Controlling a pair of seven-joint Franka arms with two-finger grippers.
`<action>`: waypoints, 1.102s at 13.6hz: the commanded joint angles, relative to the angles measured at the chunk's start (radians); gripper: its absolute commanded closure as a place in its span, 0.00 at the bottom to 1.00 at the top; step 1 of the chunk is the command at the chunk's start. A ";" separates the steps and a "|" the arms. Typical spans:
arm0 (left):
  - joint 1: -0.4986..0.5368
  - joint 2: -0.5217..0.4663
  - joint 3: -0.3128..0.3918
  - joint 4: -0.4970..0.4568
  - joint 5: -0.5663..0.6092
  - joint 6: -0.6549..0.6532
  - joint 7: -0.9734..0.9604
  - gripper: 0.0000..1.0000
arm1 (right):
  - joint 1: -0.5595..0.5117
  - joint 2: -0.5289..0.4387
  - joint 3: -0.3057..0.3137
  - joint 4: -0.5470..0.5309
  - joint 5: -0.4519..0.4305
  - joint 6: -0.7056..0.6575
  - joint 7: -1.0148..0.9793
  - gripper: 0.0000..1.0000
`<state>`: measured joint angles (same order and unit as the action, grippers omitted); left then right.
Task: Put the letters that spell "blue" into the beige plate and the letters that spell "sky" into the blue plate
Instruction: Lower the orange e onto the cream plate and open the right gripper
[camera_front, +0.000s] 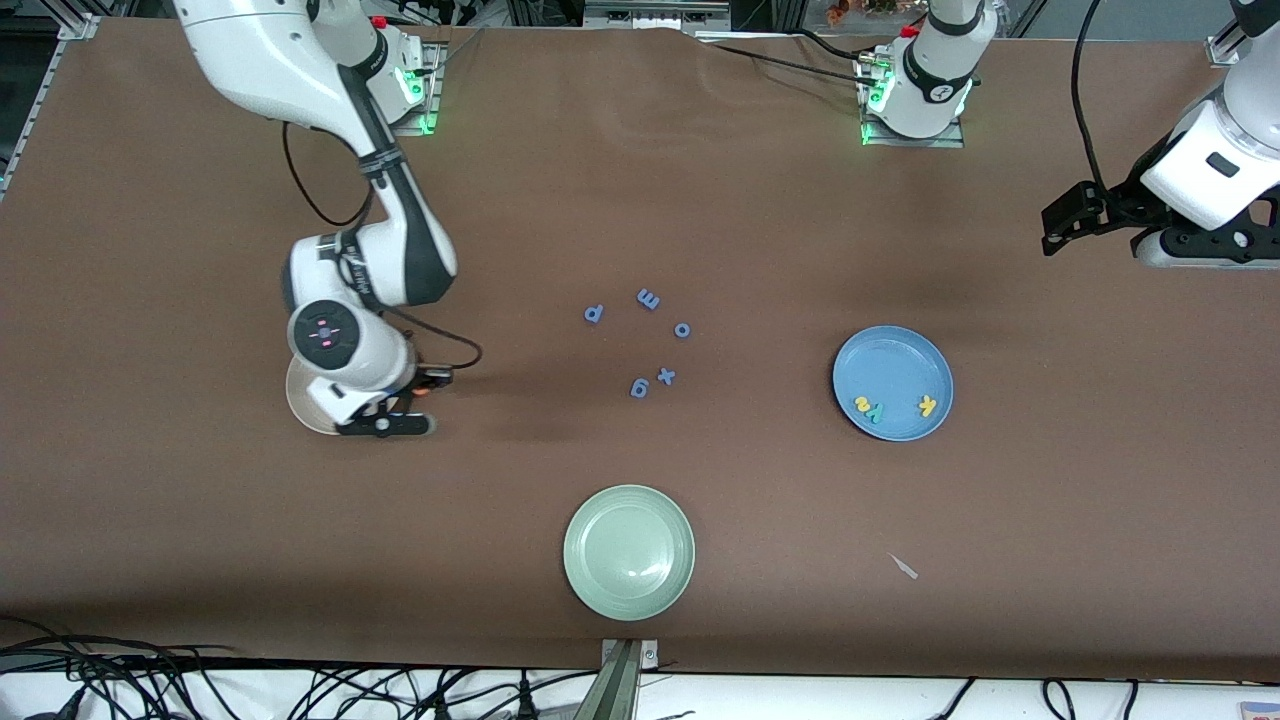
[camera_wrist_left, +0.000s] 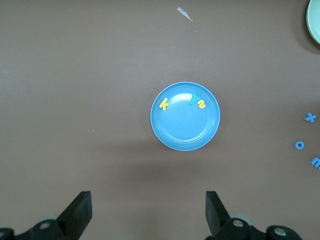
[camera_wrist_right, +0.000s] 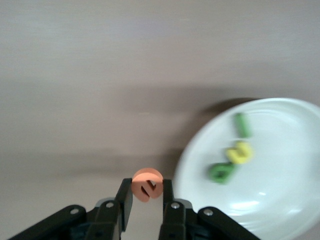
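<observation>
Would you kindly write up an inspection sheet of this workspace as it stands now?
Surface: brown table, a small pale scrap near the pale green plate.
Job's things: yellow k, yellow s and teal y lie in the blue plate; b, l and u lie in the beige plate; orange e is held.
Clutter: five periwinkle letters mid-table.
Grippers: right tool shut on the e beside the beige plate; left tool open, waiting.
Cables: bundle below the table's near edge.
Surroundings: metal frame parts and gear past the far edge, a metal post and white floor at the near edge.
</observation>
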<state>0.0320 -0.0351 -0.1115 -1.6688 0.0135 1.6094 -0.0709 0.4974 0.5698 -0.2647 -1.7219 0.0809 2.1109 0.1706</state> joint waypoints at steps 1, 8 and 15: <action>0.005 0.003 -0.004 0.023 -0.007 -0.014 0.005 0.00 | 0.003 -0.001 -0.069 -0.007 0.011 -0.041 -0.078 0.82; 0.008 0.004 0.003 0.037 -0.007 -0.035 0.006 0.00 | -0.030 0.004 -0.070 0.100 0.028 -0.161 -0.080 0.00; 0.008 0.004 0.003 0.037 -0.007 -0.042 0.008 0.00 | -0.034 -0.086 -0.067 0.295 0.074 -0.537 -0.086 0.00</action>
<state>0.0338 -0.0351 -0.1070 -1.6550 0.0135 1.5903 -0.0709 0.4734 0.5369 -0.3331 -1.4249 0.1382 1.6109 0.0992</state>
